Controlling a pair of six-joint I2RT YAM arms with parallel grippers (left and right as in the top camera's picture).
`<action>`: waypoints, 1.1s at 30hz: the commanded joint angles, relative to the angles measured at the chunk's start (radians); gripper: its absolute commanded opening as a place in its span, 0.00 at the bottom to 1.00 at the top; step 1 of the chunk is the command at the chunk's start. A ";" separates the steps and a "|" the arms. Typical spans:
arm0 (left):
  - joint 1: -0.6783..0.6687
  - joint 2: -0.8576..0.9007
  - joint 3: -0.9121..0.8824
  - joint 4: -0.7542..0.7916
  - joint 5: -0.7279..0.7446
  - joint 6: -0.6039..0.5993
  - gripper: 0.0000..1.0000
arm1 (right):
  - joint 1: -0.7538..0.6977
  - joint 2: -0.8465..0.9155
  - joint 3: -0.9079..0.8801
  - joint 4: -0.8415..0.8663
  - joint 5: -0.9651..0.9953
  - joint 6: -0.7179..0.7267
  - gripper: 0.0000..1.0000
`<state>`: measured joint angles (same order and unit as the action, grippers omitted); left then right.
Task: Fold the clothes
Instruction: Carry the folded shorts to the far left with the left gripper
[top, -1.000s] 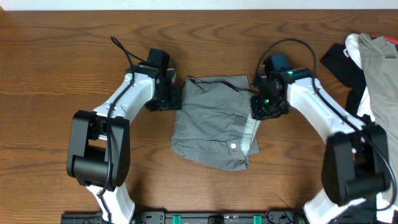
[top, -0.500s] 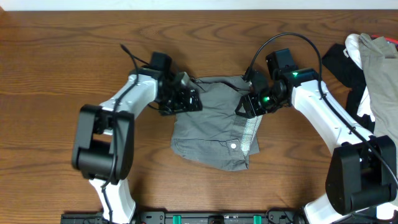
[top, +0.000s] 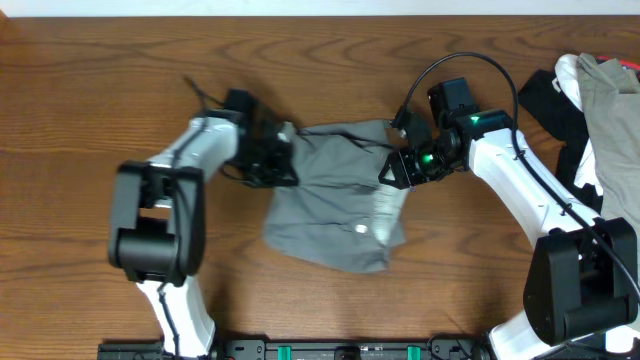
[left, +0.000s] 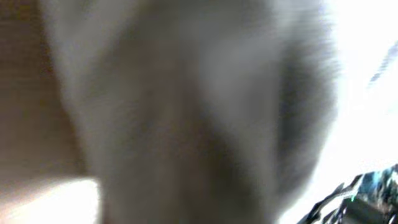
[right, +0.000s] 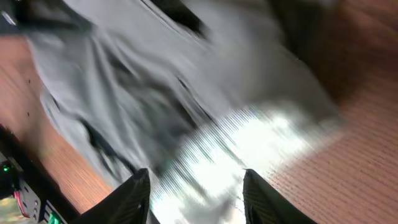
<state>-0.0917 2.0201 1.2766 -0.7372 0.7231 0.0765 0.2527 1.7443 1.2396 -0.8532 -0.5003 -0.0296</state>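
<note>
Grey-olive shorts (top: 330, 200) lie crumpled at the centre of the worktop (top: 100, 80), between the two arms. The upper edge is drawn into creases that run from one pincer to the other, and the lower hem is cut on a slant. A pale button (top: 360, 228) and a strip of pale speckled lining (top: 385, 205) show on the right half; pockets and seams cannot be made out from overhead. The left pincer (top: 283, 152) meets the upper left corner of the shorts, but its fingers are hidden under the wrist housing. The left wrist view gives only an unfocused mass of grey cloth (left: 186, 112), but this pincer is clenched. The right pincer (top: 393, 170) sits at the upper right corner. In its own smeared view (right: 196, 193) the two dark fingers (right: 135, 196) stand well apart, released, with wrinkled cloth (right: 124, 81) and a bright pale patch beyond them and bare wood (right: 348, 174) to the right. A black cable (top: 450, 65) loops above the right arm. At the right edge, partly cut off, is a heap of a beige-tan garment (top: 612, 100), a black one (top: 548, 100) and a white one (top: 570, 70), well apart from the shorts. The worktop is brown wood with a broad wavy grain.
</note>
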 joint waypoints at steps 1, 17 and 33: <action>0.188 -0.015 0.077 0.009 -0.011 0.080 0.06 | 0.016 0.002 0.000 0.000 0.003 0.038 0.47; 0.612 -0.011 0.093 0.304 -0.134 -0.026 0.06 | 0.016 0.002 0.000 0.000 0.003 0.127 0.44; 0.621 -0.011 0.071 0.063 -0.431 -0.685 0.15 | 0.016 0.002 0.000 -0.013 0.003 0.129 0.42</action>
<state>0.5228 2.0201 1.3560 -0.6521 0.3408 -0.3599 0.2527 1.7443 1.2396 -0.8639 -0.4973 0.0883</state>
